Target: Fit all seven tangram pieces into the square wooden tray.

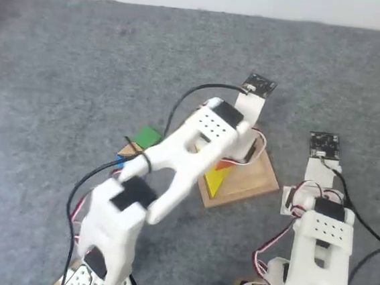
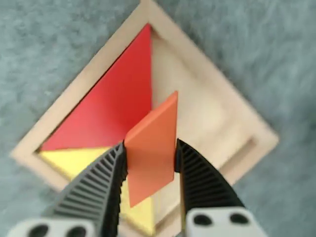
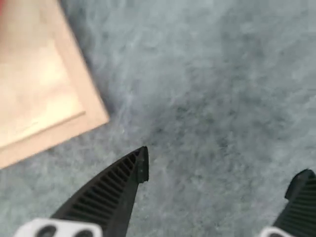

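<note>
- High view: the square wooden tray [image 1: 250, 182] lies on the grey surface [image 1: 70, 57]. The left arm stretches over it, and a yellow piece [image 1: 216, 180] lies inside it. A green piece [image 1: 147, 137] and a blue piece [image 1: 119, 160] lie just beside the tray, on the side away from the right arm. The right arm stands near the tray but apart from it.
- Left wrist view: the left end effector [image 2: 149, 144] is closed on an orange piece [image 2: 154, 133] and holds it tilted above the bare floor of the tray. A red triangle [image 2: 111, 106] and the yellow piece touch each other and fill about half of the tray. I judge that placing the orange piece is the step in hand. The next move calls for laying it flat and lowering it against the red edge.
- Right wrist view: the right end effector [image 3: 222, 165] is spread wide and holds nothing, over the surface just beside a tray corner.
- No writing or label can be read on the tray or the pieces.
</note>
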